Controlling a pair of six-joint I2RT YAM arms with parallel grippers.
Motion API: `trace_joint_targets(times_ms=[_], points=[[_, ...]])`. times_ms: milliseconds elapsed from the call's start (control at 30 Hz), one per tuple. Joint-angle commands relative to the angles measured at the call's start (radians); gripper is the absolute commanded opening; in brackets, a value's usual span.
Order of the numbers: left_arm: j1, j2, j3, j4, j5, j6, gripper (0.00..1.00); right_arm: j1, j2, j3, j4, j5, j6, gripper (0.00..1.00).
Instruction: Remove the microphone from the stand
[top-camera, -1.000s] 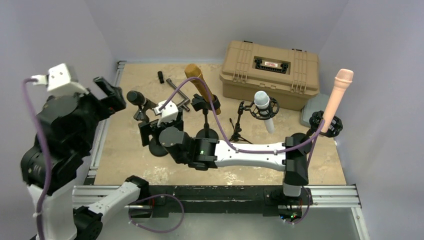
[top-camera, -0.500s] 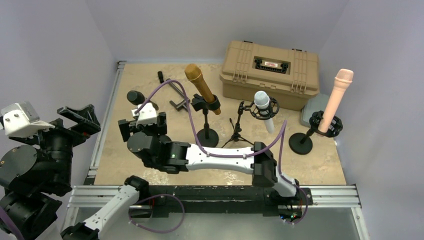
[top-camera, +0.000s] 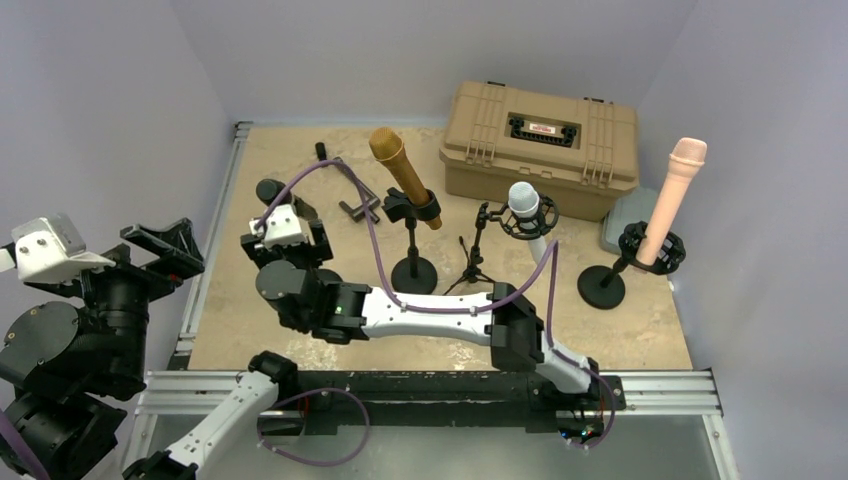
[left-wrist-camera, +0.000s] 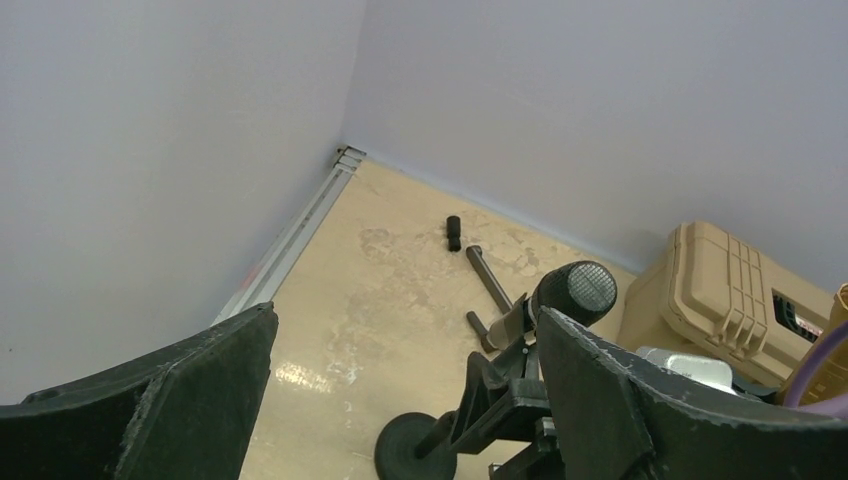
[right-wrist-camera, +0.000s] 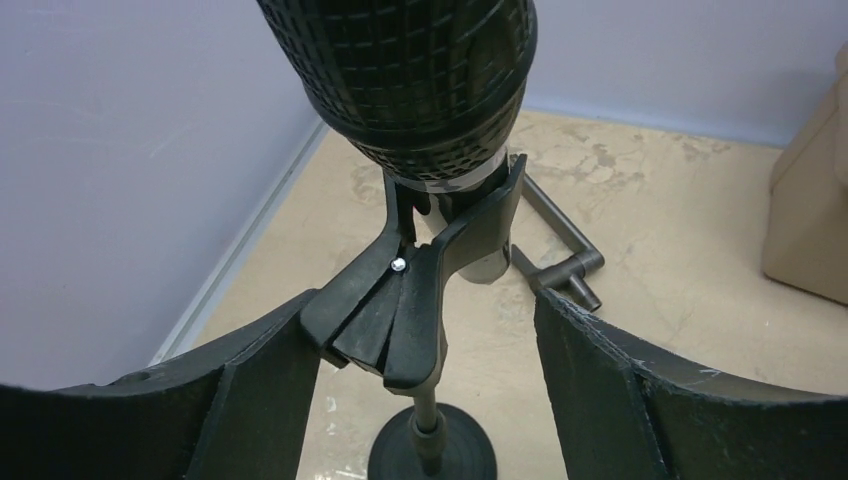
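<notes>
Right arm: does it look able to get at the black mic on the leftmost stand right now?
Probably yes. The right gripper is open and lined up close on the black microphone, with only the stand clip in its gap. Nothing else appears to block the approach.

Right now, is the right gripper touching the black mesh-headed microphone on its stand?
Apart. The right wrist view shows the right gripper open, its fingers below the black mesh-headed microphone, with wall and floor visible between them.

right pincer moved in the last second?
Yes. The right pincer shifted left, away from the gold microphone's stand base, toward the black microphone.
</notes>
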Motion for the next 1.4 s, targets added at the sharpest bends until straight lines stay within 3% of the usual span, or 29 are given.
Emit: trace_joint_targets(times_ms=[0,133,267,400,500,633,867,1067,1367], points=[[-0.005,-0.011,-0.017,0.033,0.025,0.016,0.98,-0.023,-0.037,-0.012,0.107,0.016,-0.065,0.7],[-0.005,-0.018,-0.026,0.034,0.046,0.016,0.97,-0.025,-0.107,-0.126,0.197,-0.067,-0.149,0.62],[-0.006,-0.021,-0.042,0.034,0.091,0.009,0.97,-0.03,-0.194,-0.265,0.261,-0.278,-0.235,0.56],[-0.005,-0.029,-0.064,0.04,0.125,0.01,0.97,-0.054,-0.29,-0.372,0.285,-0.373,-0.27,0.43],[-0.005,-0.035,-0.084,0.047,0.149,0.015,0.97,-0.098,-0.368,-0.467,0.274,-0.55,-0.257,0.42],[-0.005,-0.042,-0.116,0.055,0.194,0.019,0.97,-0.139,-0.447,-0.552,0.25,-0.815,-0.296,0.47],[-0.005,-0.075,-0.211,0.078,0.302,0.039,0.97,-0.201,-0.492,-0.581,0.164,-1.023,-0.325,0.57],[-0.006,-0.054,-0.238,0.106,0.501,0.07,0.98,-0.211,-0.536,-0.618,0.119,-1.1,-0.305,0.74],[-0.005,-0.009,-0.256,0.15,0.764,0.119,1.0,-0.209,-0.644,-0.693,0.036,-1.067,-0.056,0.84]])
